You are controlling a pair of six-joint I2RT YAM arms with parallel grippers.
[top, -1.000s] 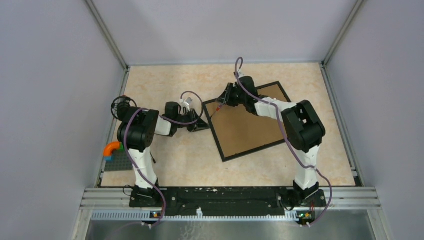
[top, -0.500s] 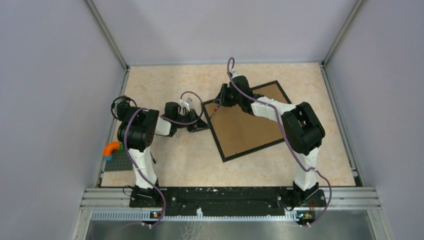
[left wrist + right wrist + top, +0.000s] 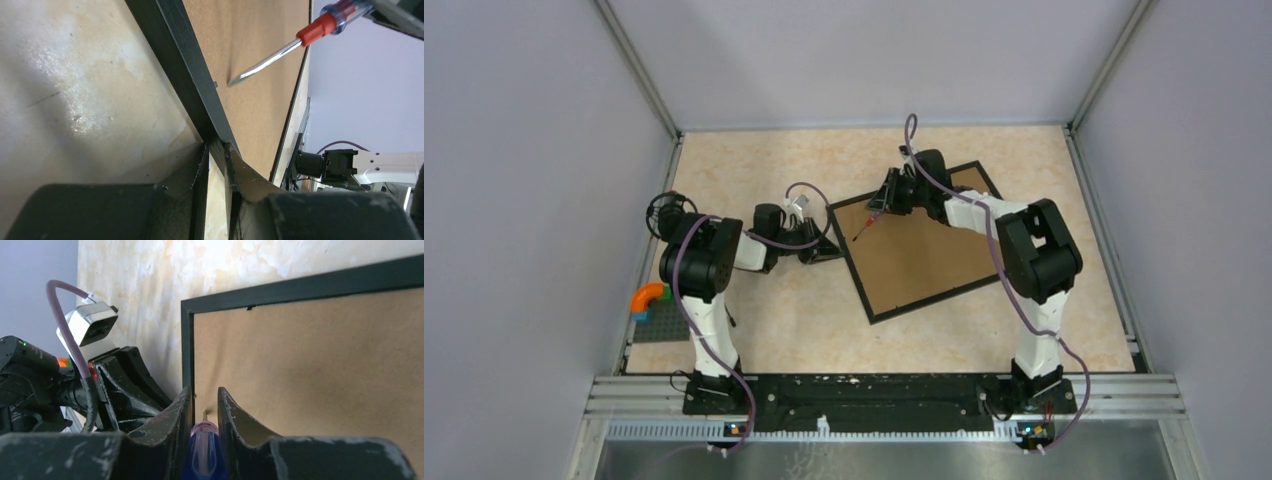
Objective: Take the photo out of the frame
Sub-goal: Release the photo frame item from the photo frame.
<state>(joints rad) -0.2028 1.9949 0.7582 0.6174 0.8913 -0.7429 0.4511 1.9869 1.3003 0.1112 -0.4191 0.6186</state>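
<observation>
So the frame [image 3: 852, 262] is lying back-up on the table [image 3: 764, 335], a bit right of the middle, and it's turned so one corner points left. Thin black rim with a plain brown board [image 3: 914, 262] sitting inside it. A tiny tab [image 3: 215, 84] pokes from the rim over the board.

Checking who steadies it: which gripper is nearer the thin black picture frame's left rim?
Left. Left gripper clamps the black frame rim; right gripper hangs above the brown board back, holding a red-collared screwdriver.
</observation>
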